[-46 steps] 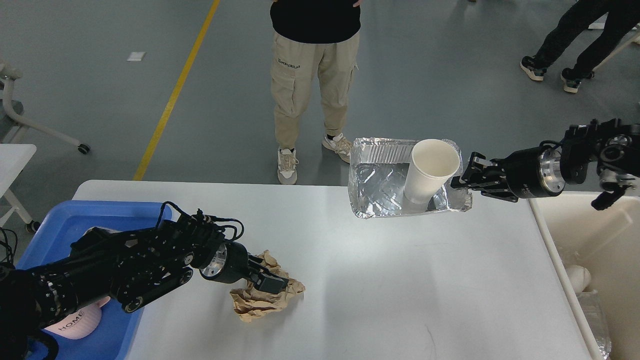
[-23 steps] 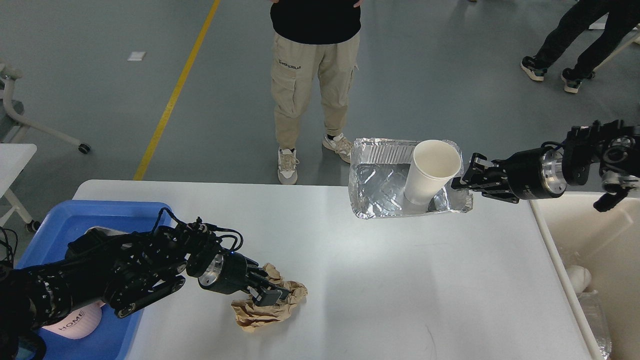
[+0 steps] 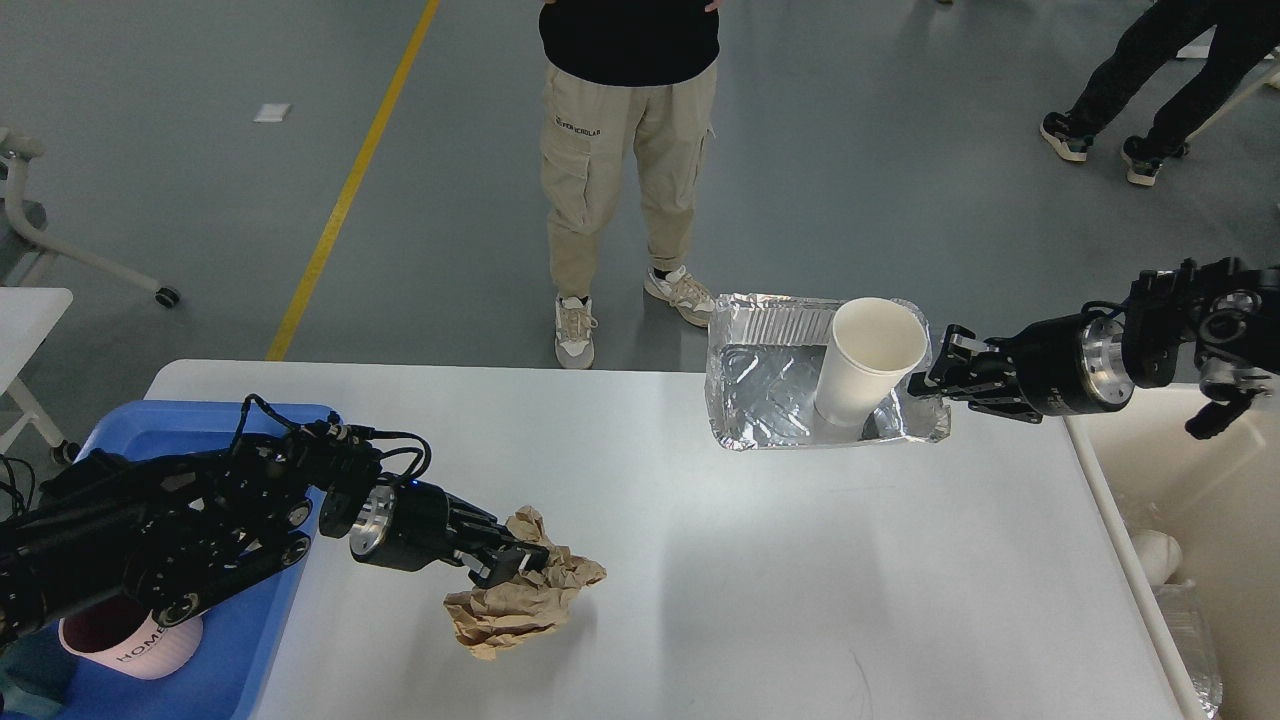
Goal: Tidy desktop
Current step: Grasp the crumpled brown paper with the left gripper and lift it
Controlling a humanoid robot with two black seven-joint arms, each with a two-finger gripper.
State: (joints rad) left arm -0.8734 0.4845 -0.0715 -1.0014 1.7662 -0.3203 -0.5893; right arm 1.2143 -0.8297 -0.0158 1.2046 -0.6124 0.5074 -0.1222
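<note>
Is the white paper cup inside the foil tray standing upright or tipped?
Tipped slightly: the paper cup stands in the foil tray, open mouth up, leaning to the right.

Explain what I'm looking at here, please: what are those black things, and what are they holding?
This one picture is taken from the robot's own head, looking down at its two black arms over a white desktop. Each arm ends in a two-finger claw. The left claw grips crumpled brown paper. The right claw pinches the rim of a foil tray with a white paper cup standing in it. A blue tray sits at the left, a cream bin at the right.
</note>
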